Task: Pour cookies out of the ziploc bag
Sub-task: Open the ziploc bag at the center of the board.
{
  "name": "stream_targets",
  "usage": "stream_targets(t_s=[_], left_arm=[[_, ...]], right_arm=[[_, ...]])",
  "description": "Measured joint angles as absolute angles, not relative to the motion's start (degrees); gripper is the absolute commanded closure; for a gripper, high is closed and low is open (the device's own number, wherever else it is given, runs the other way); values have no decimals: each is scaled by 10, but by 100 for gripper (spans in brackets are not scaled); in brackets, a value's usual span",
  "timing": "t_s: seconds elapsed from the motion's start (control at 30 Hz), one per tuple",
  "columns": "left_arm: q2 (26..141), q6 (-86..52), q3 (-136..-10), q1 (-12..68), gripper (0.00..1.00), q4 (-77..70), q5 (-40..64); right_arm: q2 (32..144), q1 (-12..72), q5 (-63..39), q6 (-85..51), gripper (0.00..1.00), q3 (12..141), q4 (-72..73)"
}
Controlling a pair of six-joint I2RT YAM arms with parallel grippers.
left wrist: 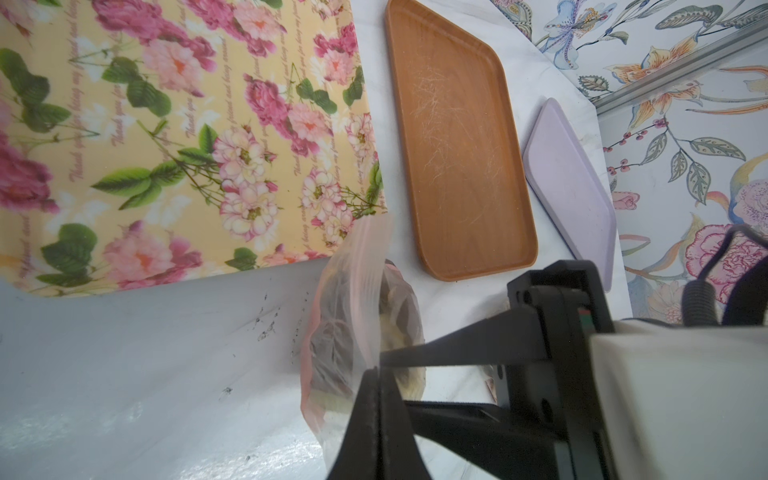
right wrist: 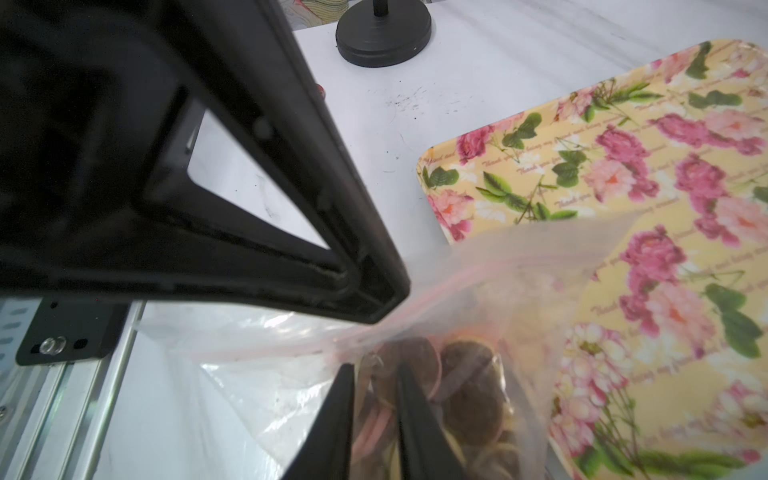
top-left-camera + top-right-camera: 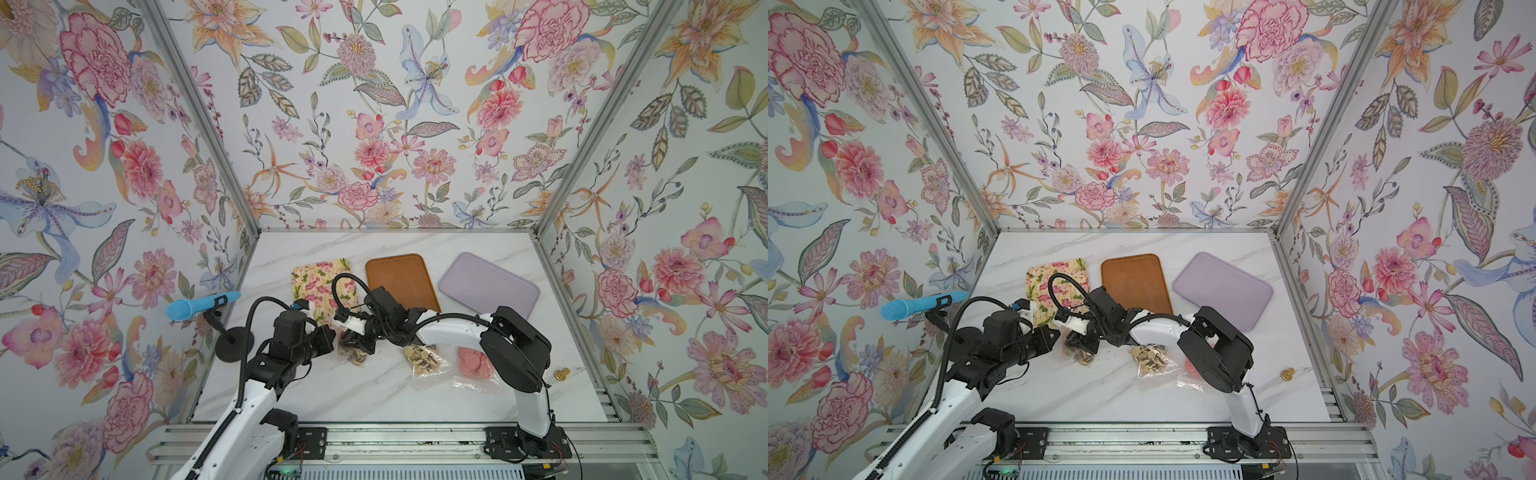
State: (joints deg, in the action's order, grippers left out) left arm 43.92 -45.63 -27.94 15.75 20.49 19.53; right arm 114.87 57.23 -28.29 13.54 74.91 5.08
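Note:
A clear ziploc bag (image 2: 478, 299) with a pink zip strip holds dark brown, beige and pink round cookies (image 2: 469, 395). It sits just in front of the floral tray's near edge, between the two arms in both top views (image 3: 353, 353) (image 3: 1079, 353). My left gripper (image 1: 379, 372) is shut on the bag's top edge by the zip strip. Its fingers (image 2: 374, 303) show as a black wedge in the right wrist view. My right gripper (image 2: 376, 374) is closing on the bulging body of the bag, with film and cookies between its narrow jaws.
Behind the bag lie a floral tray (image 3: 324, 282), a brown tray (image 3: 401, 278) and a lilac tray (image 3: 488, 286). A bag of small stars (image 3: 424, 359) and a bag of pink discs (image 3: 473, 361) lie to the right. A blue microphone (image 3: 199, 305) on a black stand (image 3: 230, 343) is at the left.

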Motion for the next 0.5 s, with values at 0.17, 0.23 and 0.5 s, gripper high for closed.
stream_targets(t_s=[0.17, 0.23, 0.5], left_arm=[[439, -456, -279, 157, 100, 205, 195], [439, -454, -279, 157, 100, 205, 195], [439, -454, -279, 157, 96, 205, 193]], right_arm=[[1150, 569, -283, 131, 100, 749, 51], [1150, 567, -283, 130, 100, 749, 52], [1142, 553, -281, 112, 100, 715, 87]])
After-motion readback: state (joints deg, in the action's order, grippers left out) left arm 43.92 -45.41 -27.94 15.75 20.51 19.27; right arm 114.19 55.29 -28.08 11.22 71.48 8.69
